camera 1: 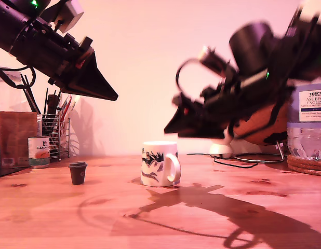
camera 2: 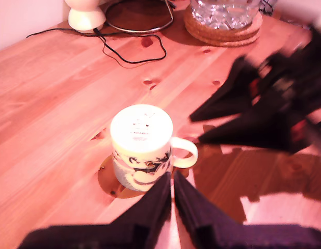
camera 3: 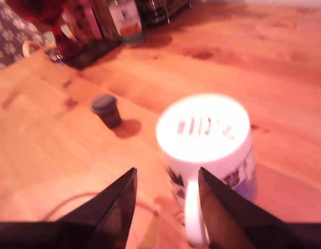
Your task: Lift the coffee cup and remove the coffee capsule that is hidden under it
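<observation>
mug: the coffee cup [camera 1: 159, 164] sits upside down on the wooden table [camera 1: 212, 218], base up, handle toward the exterior view's right

pod: the coffee capsule [camera 1: 77, 173] is out in the open, at about 9 o'clock from the cup in the exterior view, well apart from it

my first gripper [camera 2: 172, 188]: up in the air, jaws pretty much pressed together, nothing in them

my second gripper [camera 3: 165, 179]: jaws spread apart, empty, hovering above the cup on the handle side, blurry

background: small printed tin can [camera 1: 38, 151] at the exterior view's left
</observation>
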`<state>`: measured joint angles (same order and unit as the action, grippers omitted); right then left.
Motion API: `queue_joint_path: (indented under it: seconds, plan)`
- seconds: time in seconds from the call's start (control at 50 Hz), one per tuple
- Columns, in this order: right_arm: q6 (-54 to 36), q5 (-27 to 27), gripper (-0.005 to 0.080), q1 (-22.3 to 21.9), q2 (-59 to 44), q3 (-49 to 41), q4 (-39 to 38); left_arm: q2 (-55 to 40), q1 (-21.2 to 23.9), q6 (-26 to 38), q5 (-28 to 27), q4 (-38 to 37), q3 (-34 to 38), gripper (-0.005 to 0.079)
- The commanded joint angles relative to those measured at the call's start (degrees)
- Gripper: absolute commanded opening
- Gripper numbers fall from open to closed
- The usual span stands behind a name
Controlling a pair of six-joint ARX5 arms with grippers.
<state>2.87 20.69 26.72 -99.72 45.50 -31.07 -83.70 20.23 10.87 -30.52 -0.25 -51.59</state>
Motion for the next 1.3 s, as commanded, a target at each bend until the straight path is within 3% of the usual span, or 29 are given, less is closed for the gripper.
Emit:
queue_joint_path:
  seconds: [0.0, 0.12, 0.32, 0.66, 1.28]
  plan:
    - [-0.59, 0.35, 0.0336, 0.20, 1.33, -0.79, 2.40, 1.36, -0.74, -0.46, -1.20, 0.20, 0.48, -0.0021]
    - [-2.38, 0.28, 0.0260, 0.20, 4.81, -0.79, 7.34, 2.01, -1.46, -1.55, -2.10, 0.26, 0.48, -0.0021]
    - [-3.02, -0.74, -0.0019, 0.22, 11.28, -0.79, 12.74, 4.35, -2.78, -2.21, -2.49, 0.79, 0.70, -0.0021]
    - [-2.93, -7.67, -0.0013, 0.24, 20.76, -0.79, 20.55, 7.43, -2.80, -5.03, -4.85, 5.18, 0.72, -0.0021]
    - [-5.73, -10.49, -0.0013, 1.38, 38.14, -1.14, 33.18, 22.32, -4.44, -5.53, -4.33, 1.31, 6.27, -0.0021]
